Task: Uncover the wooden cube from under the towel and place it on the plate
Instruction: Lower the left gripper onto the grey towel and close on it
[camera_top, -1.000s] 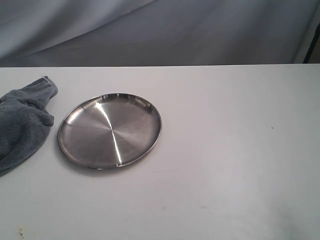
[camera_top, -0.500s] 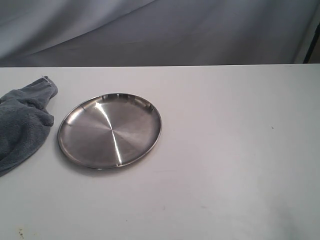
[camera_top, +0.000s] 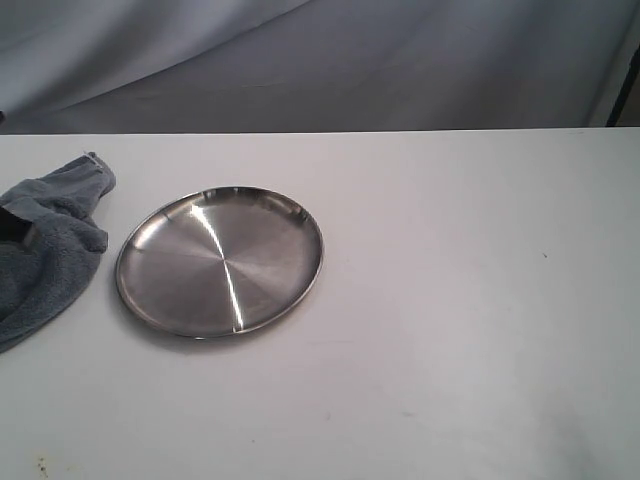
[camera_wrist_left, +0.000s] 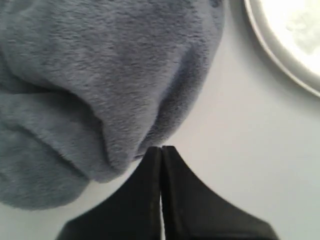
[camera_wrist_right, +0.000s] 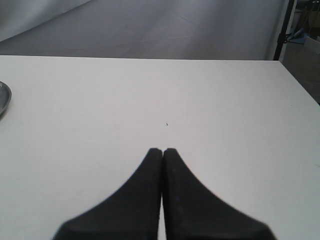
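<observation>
The dark grey-blue towel lies bunched at the table's left edge, left of the shiny steel plate, which holds nothing. The wooden cube is hidden. A dark tip of my left gripper shows over the towel at the left edge of the exterior view. In the left wrist view my left gripper is shut, its tips right at the edge of a towel fold, with the plate's rim beyond. My right gripper is shut over bare table, nothing between its fingers.
The white table stretches to the right of the plate. A grey cloth backdrop hangs behind the table's far edge. The plate's rim just shows in the right wrist view.
A dark part of my left gripper has come into the exterior view at the left edge, over the towel. The plate and towel have not moved.
</observation>
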